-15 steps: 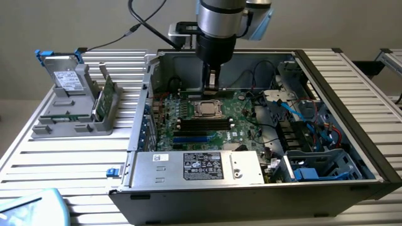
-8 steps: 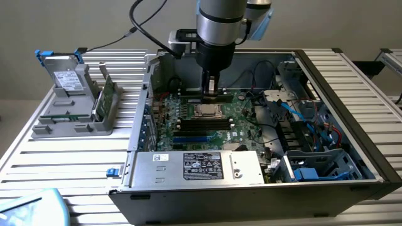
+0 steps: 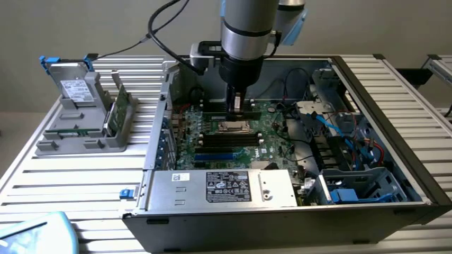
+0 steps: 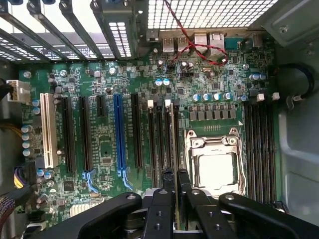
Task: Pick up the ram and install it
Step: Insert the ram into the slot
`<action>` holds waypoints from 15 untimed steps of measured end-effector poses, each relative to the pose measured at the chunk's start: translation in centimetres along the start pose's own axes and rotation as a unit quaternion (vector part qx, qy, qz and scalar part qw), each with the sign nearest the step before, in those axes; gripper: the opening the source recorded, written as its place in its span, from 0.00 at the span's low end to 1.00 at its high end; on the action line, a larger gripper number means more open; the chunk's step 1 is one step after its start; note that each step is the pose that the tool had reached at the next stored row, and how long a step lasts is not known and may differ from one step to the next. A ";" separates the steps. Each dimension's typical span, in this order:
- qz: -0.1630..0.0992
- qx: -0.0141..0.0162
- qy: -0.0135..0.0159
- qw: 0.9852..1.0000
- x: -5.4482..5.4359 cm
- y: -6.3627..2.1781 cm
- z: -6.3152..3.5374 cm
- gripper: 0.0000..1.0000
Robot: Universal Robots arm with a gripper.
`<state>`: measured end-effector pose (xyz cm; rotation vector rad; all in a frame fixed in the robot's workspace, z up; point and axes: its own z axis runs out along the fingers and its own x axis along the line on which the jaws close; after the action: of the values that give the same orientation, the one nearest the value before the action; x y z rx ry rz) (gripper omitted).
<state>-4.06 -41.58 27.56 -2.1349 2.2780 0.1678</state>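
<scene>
The gripper (image 4: 175, 175) is clamped on the ram (image 4: 173, 137), held edge-on over slots at the socket's (image 4: 215, 167) near side; it is probably light, stiff and fragile, best gripped mid-length by its edges.

Inspection of my own hardware. My arm (image 3: 247, 24) is a silver-grey cylinder ringed by a black band, with a pale blue-grey cap (image 3: 295, 21) on the adjoining joint. The wrist section (image 3: 238, 71) is black. A black cable (image 3: 150, 29) loops to a pale box (image 3: 205, 53) mounted at the wrist. My gripper (image 4: 175, 173) is mostly matt black. Its two slim fingers (image 4: 167, 181) are carried on broad jointed links (image 4: 104, 216) with round pivot pins and small recessed screw holes.
</scene>
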 end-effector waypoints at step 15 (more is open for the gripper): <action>-0.005 -0.001 -0.002 1.000 0.7 -0.21 2.67 0.15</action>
<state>-4.06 -42.03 24.83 -2.1456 2.2647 0.1726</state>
